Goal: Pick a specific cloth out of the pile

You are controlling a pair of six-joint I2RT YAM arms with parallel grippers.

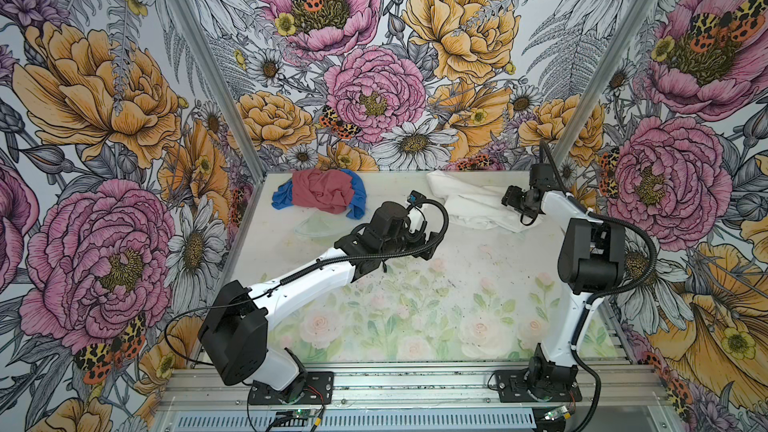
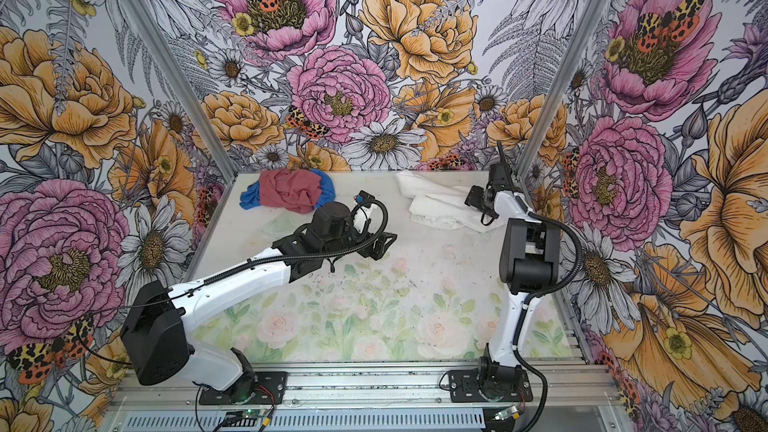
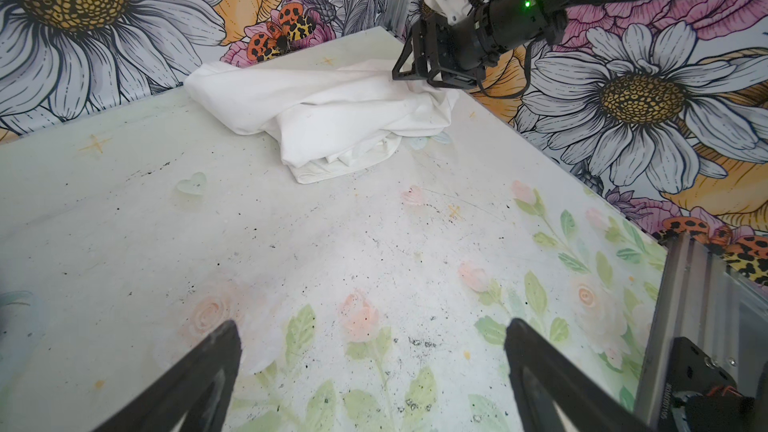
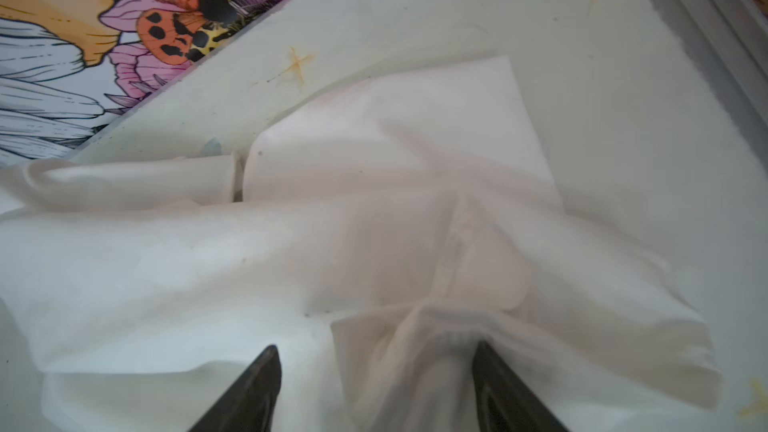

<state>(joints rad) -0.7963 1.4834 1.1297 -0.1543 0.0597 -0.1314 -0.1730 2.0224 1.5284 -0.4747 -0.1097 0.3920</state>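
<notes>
The white cloth [image 1: 469, 201] [image 2: 436, 207] lies crumpled at the table's back right, apart from the pile [image 1: 322, 193] [image 2: 291, 191]. The pile sits at the back left, a dusty red-pink garment [image 1: 324, 191] on top of a royal-blue one [image 1: 282, 198]. My right gripper [image 1: 506, 200] [image 2: 473, 201] [image 3: 415, 72] [image 4: 376, 353] hovers low over the cloth's right end. Its jaws are open, and a raised fold of the cloth [image 4: 374, 222] stands between them, resting against one finger. My left gripper [image 1: 428, 245] [image 2: 384, 243] [image 3: 372, 326] is open over bare table near the middle, with the cloth [image 3: 332, 118] farther off.
Floral-printed walls close in the table on three sides, with metal frame posts [image 1: 582, 97] at the back corners. The right arm's elbow [image 1: 590, 255] stands close to the right wall. Both arm bases are bolted to the front rail [image 1: 395, 384].
</notes>
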